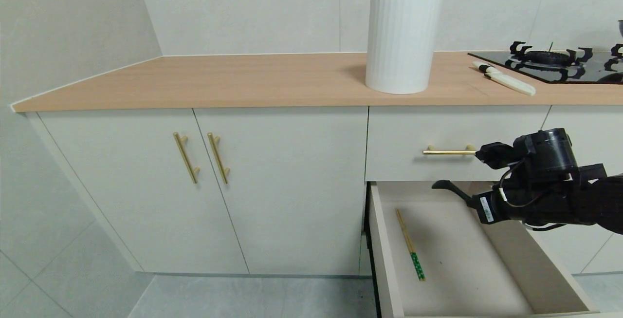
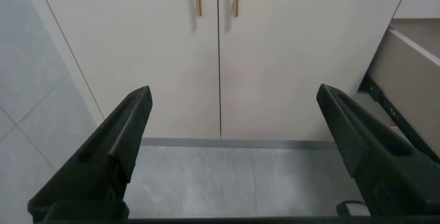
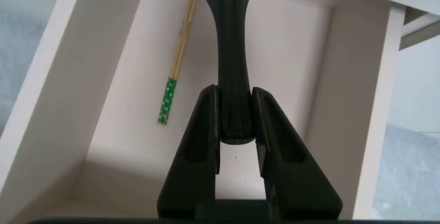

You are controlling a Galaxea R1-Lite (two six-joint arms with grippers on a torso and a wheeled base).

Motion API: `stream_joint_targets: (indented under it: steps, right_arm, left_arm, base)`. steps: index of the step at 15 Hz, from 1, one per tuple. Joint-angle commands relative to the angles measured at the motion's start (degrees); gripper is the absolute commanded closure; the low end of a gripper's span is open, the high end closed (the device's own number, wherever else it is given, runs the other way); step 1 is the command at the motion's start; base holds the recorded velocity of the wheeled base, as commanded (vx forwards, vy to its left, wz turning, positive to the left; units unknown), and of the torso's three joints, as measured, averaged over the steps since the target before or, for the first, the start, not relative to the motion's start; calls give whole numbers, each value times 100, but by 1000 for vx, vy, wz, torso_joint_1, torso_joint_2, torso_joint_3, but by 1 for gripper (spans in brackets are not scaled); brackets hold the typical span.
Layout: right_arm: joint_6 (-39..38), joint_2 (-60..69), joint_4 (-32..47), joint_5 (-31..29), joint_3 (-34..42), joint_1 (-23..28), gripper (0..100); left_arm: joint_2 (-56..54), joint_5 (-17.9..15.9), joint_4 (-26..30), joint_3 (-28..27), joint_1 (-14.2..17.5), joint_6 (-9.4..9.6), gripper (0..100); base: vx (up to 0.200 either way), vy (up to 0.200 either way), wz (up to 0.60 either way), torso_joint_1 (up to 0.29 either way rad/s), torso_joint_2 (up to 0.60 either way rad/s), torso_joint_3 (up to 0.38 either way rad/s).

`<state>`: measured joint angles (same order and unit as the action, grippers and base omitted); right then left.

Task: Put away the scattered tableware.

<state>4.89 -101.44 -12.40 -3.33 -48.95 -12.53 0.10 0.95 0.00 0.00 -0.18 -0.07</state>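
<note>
Chopsticks lie in the drawer; right gripper clamps a black utensil over it; knife above the drawer not yet stowed; left gripper gapes wide

The head camera looks forward and down at the cabinet doors and open drawer from farther back. The left wrist camera sits low, facing those doors between the spread fingers of the left gripper. The right wrist camera peers closely into the drawer past the right gripper clamped on a black utensil, sharing the chopsticks with the head view.
</note>
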Motion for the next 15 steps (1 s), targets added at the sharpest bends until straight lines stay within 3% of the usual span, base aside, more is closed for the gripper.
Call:
stream_joint_targets:
  steps: [1, 7, 12, 15]
  right_arm:
    - [3, -289, -43, -1, -45, 5, 100]
    - [276, -1519, -957, -362, -80, 102, 100]
    - [276, -2477, -1713, -353, -71, 137, 100]
    - [179, -2785, -1740, -71, -98, 128, 100]
  left_arm:
    - [8, 2, 0, 0, 1, -1, 0]
    - [8, 2, 0, 0, 1, -1, 0]
    - [8, 2, 0, 0, 1, -1, 0]
    - [8, 2, 0, 0, 1, -1, 0]
  base:
    - [0, 0, 0, 0, 0, 0]
    - [0, 0, 0, 0, 0, 0]
    - [0, 0, 0, 0, 0, 0]
    - [0, 0, 0, 0, 0, 0]
